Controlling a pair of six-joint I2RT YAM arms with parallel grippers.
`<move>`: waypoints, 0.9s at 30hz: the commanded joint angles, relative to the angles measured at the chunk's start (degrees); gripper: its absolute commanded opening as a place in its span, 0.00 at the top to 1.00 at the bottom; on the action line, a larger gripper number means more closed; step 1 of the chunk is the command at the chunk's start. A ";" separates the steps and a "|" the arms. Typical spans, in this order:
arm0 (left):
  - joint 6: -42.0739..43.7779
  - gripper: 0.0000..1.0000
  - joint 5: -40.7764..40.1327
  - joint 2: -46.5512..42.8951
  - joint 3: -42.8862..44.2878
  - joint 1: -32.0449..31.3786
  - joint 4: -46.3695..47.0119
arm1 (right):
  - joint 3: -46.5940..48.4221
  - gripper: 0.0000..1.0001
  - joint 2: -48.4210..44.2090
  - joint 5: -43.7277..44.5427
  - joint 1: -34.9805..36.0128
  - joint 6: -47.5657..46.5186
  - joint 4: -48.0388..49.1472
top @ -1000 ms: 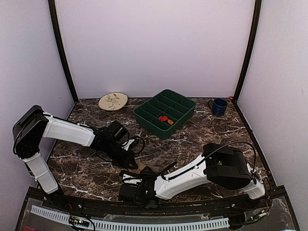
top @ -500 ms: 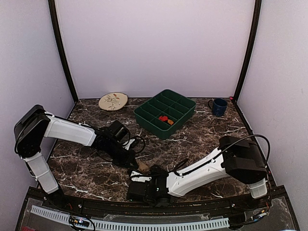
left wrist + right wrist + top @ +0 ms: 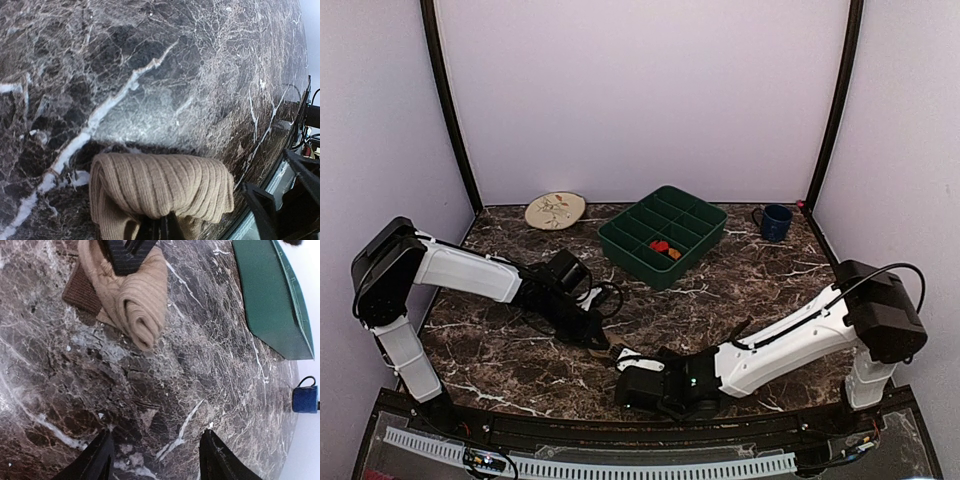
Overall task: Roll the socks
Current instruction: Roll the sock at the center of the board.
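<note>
Top external view showed the dark marble tabletop (image 3: 790,290) with both arms reaching toward the middle of its near edge. The left arm (image 3: 460,272) stretched in from the left edge, while the right arm (image 3: 790,340) swept low from the right edge along the near edge. A green compartment tray (image 3: 695,215) sat near the far edge, right of centre. A round beige plate (image 3: 556,210) lay at the far edge toward the left. A blue mug (image 3: 776,222) stood in the far right corner.

The tan sock (image 3: 135,300) lay close to the near edge, about midway along it, folded into a loose ribbed roll. A darker brown flat part showed just beside it on the marble. The left gripper (image 3: 160,227) was pressed together on the tan sock, pinching a fold of the fabric from above. The right gripper (image 3: 156,432) stood partly open over bare marble, near the sock but apart from it and holding nothing.

One tray compartment, on the side facing the near edge, held a small red-and-orange bundle (image 3: 665,248), too small to make out further.
</note>
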 commanded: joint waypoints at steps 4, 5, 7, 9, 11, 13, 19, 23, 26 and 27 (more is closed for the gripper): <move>0.76 1.00 -3.25 1.70 -0.48 -0.20 -2.18 | -1.63 0.44 -7.22 -9.24 -5.44 8.47 6.23; 0.84 1.00 -3.22 1.70 -0.56 -0.20 -2.22 | -1.59 0.44 -7.72 -10.64 -6.30 9.27 7.23; 0.94 1.00 -3.29 1.78 -0.61 -0.20 -2.33 | -1.57 0.44 -8.49 -14.22 -8.64 11.26 8.66; 0.95 1.00 -3.22 1.79 -0.66 -0.20 -2.39 | -1.06 0.44 -8.59 -18.20 -10.70 13.32 9.50; 0.95 1.00 -3.28 1.79 -0.75 -0.20 -2.39 | -0.55 0.44 -8.24 -21.19 -12.08 15.45 9.75; 0.87 1.00 -3.30 1.71 -1.07 -0.20 -2.29 | -0.79 0.44 -8.30 -23.86 -13.14 17.77 10.89; 0.77 1.00 -3.21 1.62 -1.67 -0.24 -2.01 | -3.51 0.45 -8.80 -33.39 -16.81 27.08 17.01; 0.88 1.00 -3.27 1.57 -1.72 -0.20 -2.14 | -4.62 0.45 -8.24 -39.13 -19.54 32.54 19.76; 0.97 1.00 -3.34 1.48 -1.65 -0.20 -2.19 | -4.66 0.46 -7.40 -42.13 -20.82 35.43 20.13; 1.04 1.00 -3.25 1.45 -1.55 -0.20 -2.17 | -5.30 0.46 -7.30 -43.00 -21.10 36.36 21.11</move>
